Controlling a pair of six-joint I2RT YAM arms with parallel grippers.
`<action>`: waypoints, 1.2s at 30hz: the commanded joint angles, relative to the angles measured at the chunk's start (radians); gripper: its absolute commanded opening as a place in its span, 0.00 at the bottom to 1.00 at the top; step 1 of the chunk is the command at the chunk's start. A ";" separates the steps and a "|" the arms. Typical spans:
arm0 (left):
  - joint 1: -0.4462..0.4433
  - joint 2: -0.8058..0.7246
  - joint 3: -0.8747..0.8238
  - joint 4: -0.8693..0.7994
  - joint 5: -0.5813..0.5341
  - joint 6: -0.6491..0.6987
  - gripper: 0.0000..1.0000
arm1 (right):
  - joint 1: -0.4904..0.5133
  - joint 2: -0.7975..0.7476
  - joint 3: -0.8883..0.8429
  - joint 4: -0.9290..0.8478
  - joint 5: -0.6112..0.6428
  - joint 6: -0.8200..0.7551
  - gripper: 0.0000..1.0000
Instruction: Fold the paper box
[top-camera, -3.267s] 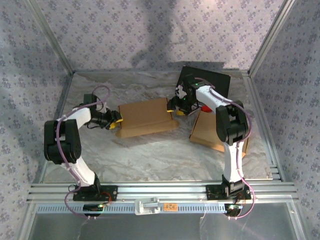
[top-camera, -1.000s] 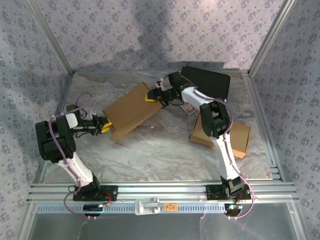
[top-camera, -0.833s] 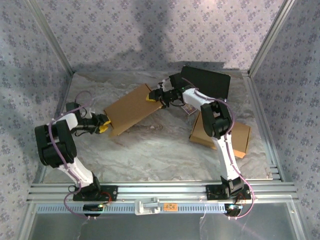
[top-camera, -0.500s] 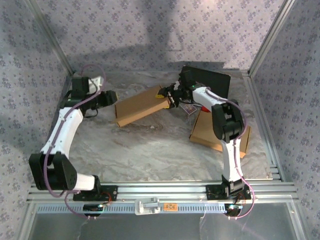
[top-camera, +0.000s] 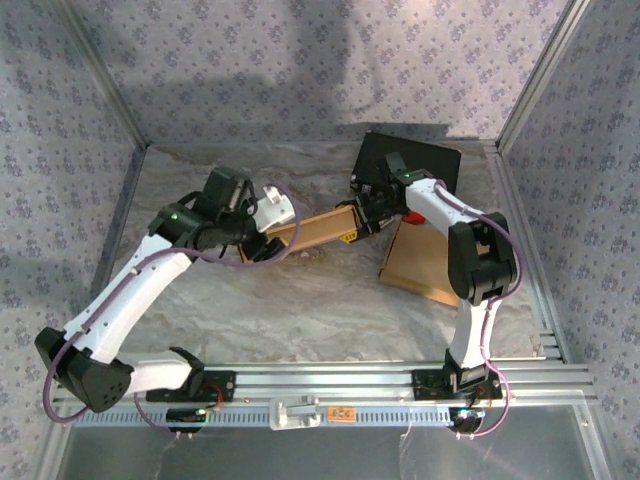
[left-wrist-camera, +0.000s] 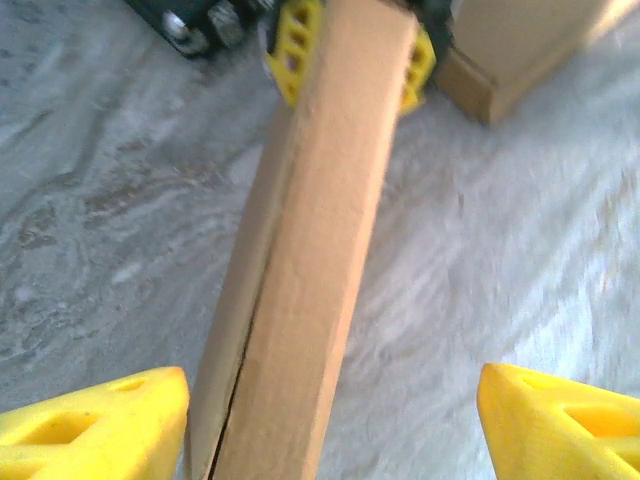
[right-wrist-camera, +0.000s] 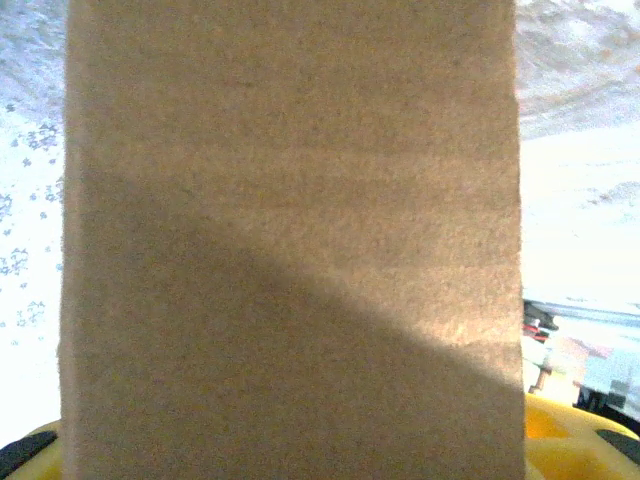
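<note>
The marbled grey surface (top-camera: 300, 300) carries a flat cardboard piece (top-camera: 420, 265) lying askew near its right edge. A black board (top-camera: 430, 160) sits in the far right corner, just beyond the cardboard.

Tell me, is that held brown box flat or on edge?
On edge: the paper box shows its narrow side up, one end clamped in the right tool.

Taking the paper box (top-camera: 312, 226), on edge mid-table, as the dial's centre: the marble table (top-camera: 300, 320) lies bare from five to seven o'clock, right down to the near rail. A flat cardboard stack (top-camera: 428, 268) blocks three to four, a black panel (top-camera: 418, 162) two o'clock, the left arm (top-camera: 130, 288) eight. Eleven and twelve are open.
</note>
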 joint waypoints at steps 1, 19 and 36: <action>-0.008 0.043 0.014 -0.131 -0.012 0.192 0.77 | -0.008 -0.009 -0.018 -0.096 -0.041 0.038 0.45; -0.110 0.085 -0.152 0.118 -0.341 0.229 0.78 | -0.018 0.026 -0.030 -0.145 -0.058 0.029 0.41; 0.019 0.110 -0.004 -0.006 -0.027 0.234 0.84 | -0.032 0.031 -0.028 -0.120 -0.039 0.061 0.40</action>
